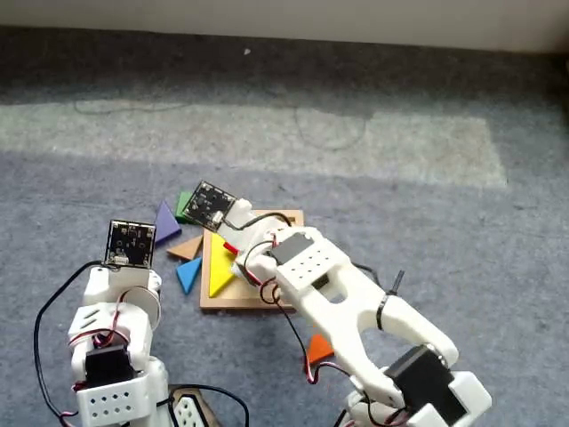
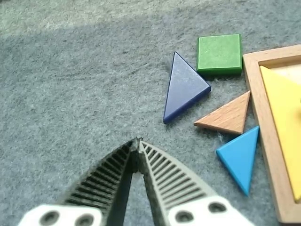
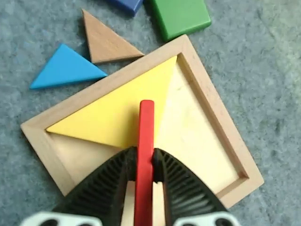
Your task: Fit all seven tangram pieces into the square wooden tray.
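1. Farthest left, we find the left pincer (image 2: pixel 136 146) over the bare grey felt counter (image 2: pixel 70 70). Its ribbed tips are pressed together on nothing.
2. Ahead of it, and apart from it, the dark blue painted triangle (image 2: pixel 184 87) lies flat. The green painted square (image 2: pixel 219 54) lies just beside one of its corners.
3. Next come the small plain wooden triangle (image 2: pixel 228 117) and the light blue painted triangle (image 2: pixel 240 157). Both lie flat on the counter just outside the tray's rim.
4. The square wooden tray (image 3: pixel 216 108) holds the large yellow triangle (image 3: pixel 117 108), which lies flat with its long side along one wall.
5. The right pincer (image 3: pixel 145 157) is above the tray, pinching the flat red piece (image 3: pixel 146 127) on edge. The piece juts past the tips over the yellow triangle; we cannot tell whether the two touch.
6. Rightmost, a small orange piece (image 1: pixel 318 345) lies on the counter near the tray. It is partly hidden under the right arm.
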You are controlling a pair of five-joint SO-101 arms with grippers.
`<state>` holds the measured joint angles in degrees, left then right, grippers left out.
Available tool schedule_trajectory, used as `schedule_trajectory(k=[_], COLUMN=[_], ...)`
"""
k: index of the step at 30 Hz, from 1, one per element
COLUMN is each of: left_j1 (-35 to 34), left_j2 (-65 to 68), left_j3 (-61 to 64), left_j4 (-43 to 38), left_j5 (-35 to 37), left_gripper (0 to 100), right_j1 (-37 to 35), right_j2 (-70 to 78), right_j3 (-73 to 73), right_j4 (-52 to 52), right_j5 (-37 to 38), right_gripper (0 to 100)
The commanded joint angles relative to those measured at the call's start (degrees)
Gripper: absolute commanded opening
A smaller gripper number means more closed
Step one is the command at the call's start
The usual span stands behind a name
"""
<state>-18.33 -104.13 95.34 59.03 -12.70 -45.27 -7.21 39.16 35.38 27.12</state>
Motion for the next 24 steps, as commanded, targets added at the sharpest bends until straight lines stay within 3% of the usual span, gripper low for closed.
schedule_trajectory(k=[1, 6, 11, 18, 24], left_j1=[-0.4, -0.4, -0.4, -0.4, -0.4], left_j2=[-0.1, -0.1, -0.1, -0.1, -0.1], left_j3=[-0.7, -0.7, -0.7, -0.7, -0.7], left_j4=[-1.1, -1.1, -1.1, -1.1, -1.1], left_j5=[-0.4, -0.4, -0.4, -0.4, -0.4], left_gripper=[1, 1, 1, 1, 1], right_j1=[3.3, 8.8, 10.5, 10.2, 10.3], right_j2=[2.4, 4.4, 2.7, -13.6, -14.8], right_j3=[-5.1, -8.5, -10.3, -10.2, -3.0], right_j4=[-1.4, -1.4, 1.9, 12.0, 13.2], right_j5=[-1.1, -6.0, -6.5, -6.1, -6.1], right_gripper=[14.6, 25.0, 25.3, 25.1, 6.0])
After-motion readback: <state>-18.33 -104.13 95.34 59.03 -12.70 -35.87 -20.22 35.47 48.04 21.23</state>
